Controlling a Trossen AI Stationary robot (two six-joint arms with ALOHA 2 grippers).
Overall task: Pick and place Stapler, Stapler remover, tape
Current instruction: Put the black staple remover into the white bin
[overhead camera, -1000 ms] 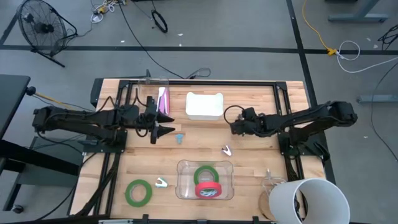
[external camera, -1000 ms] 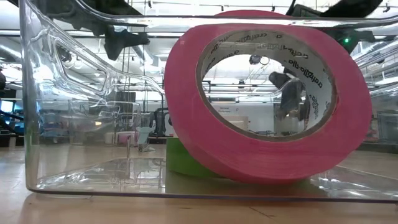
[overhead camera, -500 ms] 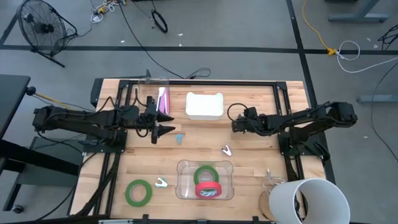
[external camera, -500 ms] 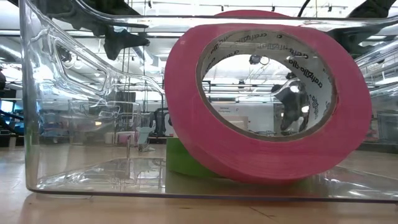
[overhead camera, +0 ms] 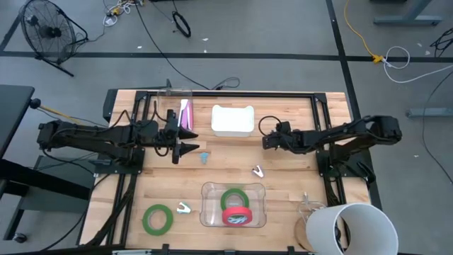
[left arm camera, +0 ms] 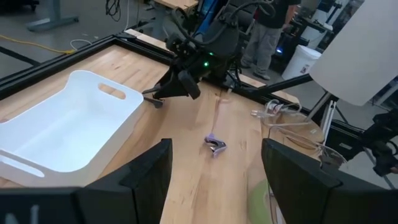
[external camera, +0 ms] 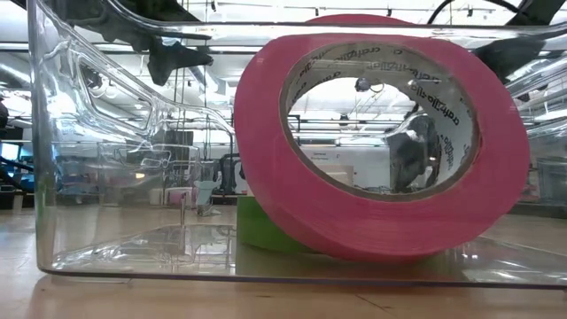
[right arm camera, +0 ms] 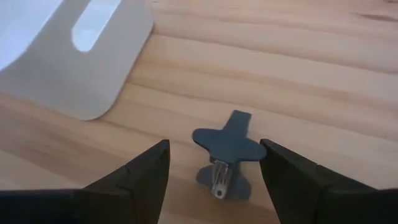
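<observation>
Three tape rolls show. The red tape leans on one green tape inside the clear bin at the desk's near edge; the second green roll lies flat on the desk left of the bin. Four staple removers: a white one beside that loose roll, a blue one mid-desk, a purple one right of centre, and a dark one under the right end effector. One pink stapler stands beside one white tray. The left end effector hovers near the blue remover, released and empty. The right end effector hangs beside the tray, fingers apart, grasping nothing.
</observation>
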